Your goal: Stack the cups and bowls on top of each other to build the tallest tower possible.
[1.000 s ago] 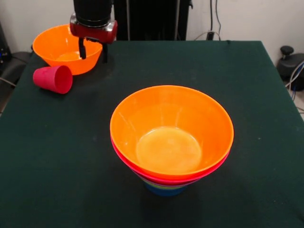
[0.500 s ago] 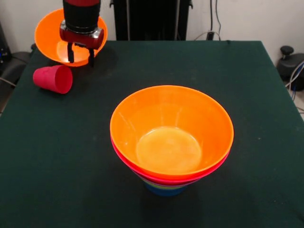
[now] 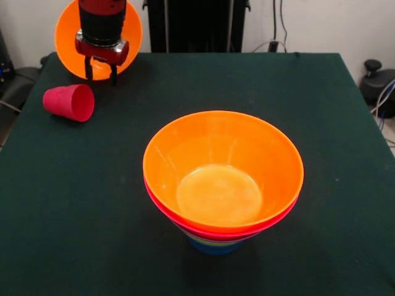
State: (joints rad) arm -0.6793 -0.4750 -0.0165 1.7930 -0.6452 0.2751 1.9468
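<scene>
A dark green cloth covers the tabletop (image 3: pixel 321 123), matte and a little fuzzy, with nothing lying along its right side. Near the front edge, about midway along it, stands the tower (image 3: pixel 222 185): nested glossy plastic bowls widening upward. Its top bowl (image 3: pixel 247 148) is large and yellow-orange, smooth and round, with a paler flat bottom catching the light. Under its rim show a thin pink rim, further coloured bands, and a small blue base (image 3: pixel 213 246) on the cloth.

At the far left corner the gripper (image 3: pixel 100 71) hangs from the red and black arm (image 3: pixel 102 21). Its two short dark fingers (image 3: pixel 89 68) are open at the rim of a second large orange bowl (image 3: pixel 68 37), which is tilted up steeply so that its shiny inside faces the camera; the arm covers the middle of it. Whether this bowl touches the cloth cannot be told.

Just in front of that bowl, close to the left edge, a red cup (image 3: pixel 69 102) lies on its side with its mouth turned right. It is small, smooth where seen, and well apart from the tower. The cloth between the corner and the tower is bare.

Behind the table stand a black column (image 3: pixel 197 24) and loose cables (image 3: pixel 278 31) against a pale wall.
</scene>
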